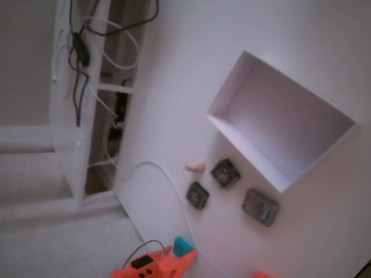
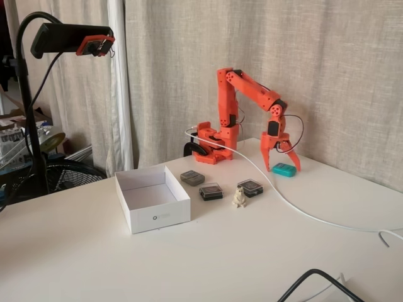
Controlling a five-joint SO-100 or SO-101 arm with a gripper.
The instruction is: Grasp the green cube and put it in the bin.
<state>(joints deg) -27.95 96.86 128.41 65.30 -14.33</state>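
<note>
The green cube is a small teal block lying on the white table at the right of the arm's base. In a fixed view my orange gripper points straight down over it, open, with one fingertip on each side of the block. The tilted fixed view shows the green cube at the bottom edge, just past the gripper. The bin, a shallow white box, stands open and holds nothing; it also shows at the upper right as the bin.
Three dark square blocks and a small beige figure lie between the cube and the bin. A white cable runs across the table from the arm's base. A camera on a black stand rises at the left.
</note>
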